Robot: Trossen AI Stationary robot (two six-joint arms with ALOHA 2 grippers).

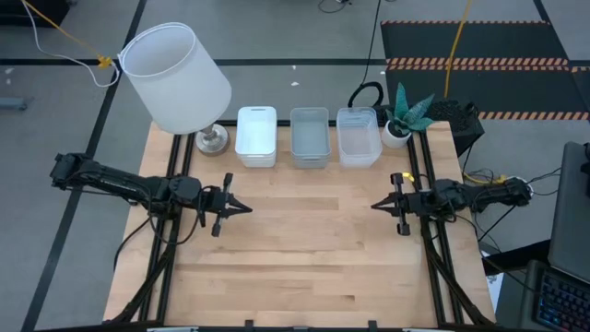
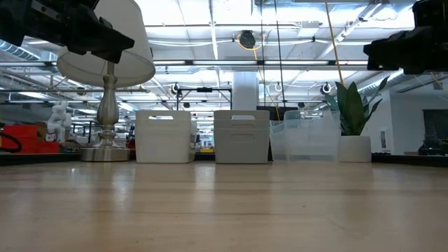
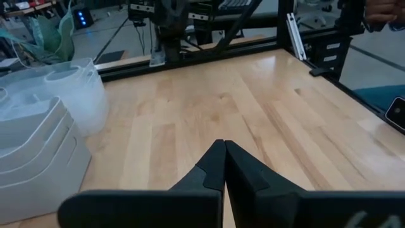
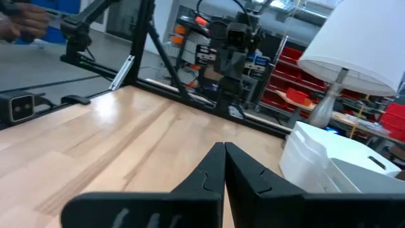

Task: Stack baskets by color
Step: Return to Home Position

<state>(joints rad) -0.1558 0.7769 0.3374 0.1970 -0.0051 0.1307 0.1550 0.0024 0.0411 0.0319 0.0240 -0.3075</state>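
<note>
Three stacks of baskets stand side by side along the table's far edge, each resting with its bottom on the wood: white baskets [image 1: 256, 136], grey baskets [image 1: 310, 136] and clear baskets [image 1: 358, 136]. The low view shows the white [image 2: 164, 136], grey [image 2: 242, 136] and clear [image 2: 304, 140] stacks upright. My left gripper [image 1: 249, 207] hovers shut over the table's left side, pointing right, holding nothing. My right gripper [image 1: 373, 206] hovers shut over the right side, pointing left, holding nothing. In each wrist view the fingertips of the left gripper [image 3: 224, 144] and the right gripper [image 4: 224, 147] meet above bare wood.
A lamp with a big white shade [image 1: 175, 76] and metal foot [image 1: 212, 138] stands at the far left corner. A small potted plant [image 1: 402, 118] stands at the far right corner. Bare wood [image 1: 304, 249] fills the table's middle and near part between the arms.
</note>
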